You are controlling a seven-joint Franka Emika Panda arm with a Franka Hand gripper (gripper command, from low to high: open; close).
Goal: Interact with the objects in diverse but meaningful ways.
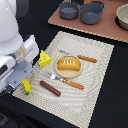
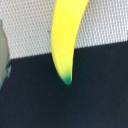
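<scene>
The arm (image 1: pixel 12 45) is reaching in from the exterior view's left, and its gripper (image 1: pixel 20 80) is hanging low over the near-left corner of the woven placemat (image 1: pixel 95 65). Right beside it the banana (image 1: pixel 26 86) is lying at the mat's edge, green tip (image 2: pixel 66 80) poking out over the dark table (image 2: pixel 75 105) in the wrist view. The fingers are spread; the arm's own body is hiding them in the exterior view, but the wrist view is showing one as a grey blur out at the edge.

Over on the mat, the cheese wedge (image 1: pixel 44 59) is sitting just beside the arm. The bun (image 1: pixel 68 64) is resting on a small plate (image 1: pixel 68 74) in the middle. The sausage (image 1: pixel 50 88) is lying near the front, just right of the banana. The fork (image 1: pixel 65 80) is stretching along the plate's near side, and the knife (image 1: pixel 81 57) is lying beyond it. Close together, two grey pots (image 1: pixel 80 10) are standing on the brown board (image 1: pixel 100 27) at the back.
</scene>
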